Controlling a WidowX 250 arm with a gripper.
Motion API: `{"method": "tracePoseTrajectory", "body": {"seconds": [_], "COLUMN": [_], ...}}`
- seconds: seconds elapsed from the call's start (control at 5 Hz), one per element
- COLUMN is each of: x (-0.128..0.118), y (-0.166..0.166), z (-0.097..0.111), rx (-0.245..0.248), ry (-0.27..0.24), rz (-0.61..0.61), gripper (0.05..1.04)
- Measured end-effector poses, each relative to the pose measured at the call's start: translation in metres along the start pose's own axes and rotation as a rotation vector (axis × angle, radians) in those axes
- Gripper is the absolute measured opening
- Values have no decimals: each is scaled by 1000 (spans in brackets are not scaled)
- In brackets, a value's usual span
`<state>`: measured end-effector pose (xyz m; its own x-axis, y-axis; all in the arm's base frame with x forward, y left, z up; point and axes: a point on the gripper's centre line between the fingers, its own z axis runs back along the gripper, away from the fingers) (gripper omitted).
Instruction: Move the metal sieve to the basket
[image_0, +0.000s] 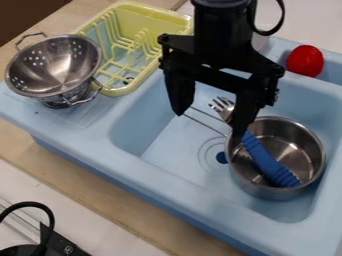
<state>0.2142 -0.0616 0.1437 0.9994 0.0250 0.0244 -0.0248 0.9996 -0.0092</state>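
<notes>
A metal pot (257, 188) is seated in the blue sink (143, 172), and a blue-handled fork (268, 162) is held in it, propped across its rim. The gripper (210, 123) is poised above the basin, its fingers spread wide with nothing gripped. On the left ledge, the metal colander (57, 65) is set just beside the yellow dish rack (167, 17). A rounded red object (305, 61) is placed at the far right.

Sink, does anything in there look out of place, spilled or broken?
I see no spill or damage. The fork looks a little awkward: it slants in the pot with its tines poking out past the rim, though that's hardly alarming.
</notes>
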Motion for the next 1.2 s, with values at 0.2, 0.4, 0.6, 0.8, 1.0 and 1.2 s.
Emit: {"method": "tracePoseTrajectory", "body": {"seconds": [0.2, 0.4, 0.6, 0.8, 1.0, 1.2], "x": [-3, -3, -7, -10, -2, 3], "y": [1, 18, 33, 48, 60, 78], "z": [-5, -11, -6, 3, 21, 38], "rx": [6, 36, 48, 66, 93, 131], "ry": [20, 20, -14, -35, -61, -81], "rz": [0, 65, 99, 165, 218, 309], "gripper": [999, 999, 998, 999, 999, 999]}}
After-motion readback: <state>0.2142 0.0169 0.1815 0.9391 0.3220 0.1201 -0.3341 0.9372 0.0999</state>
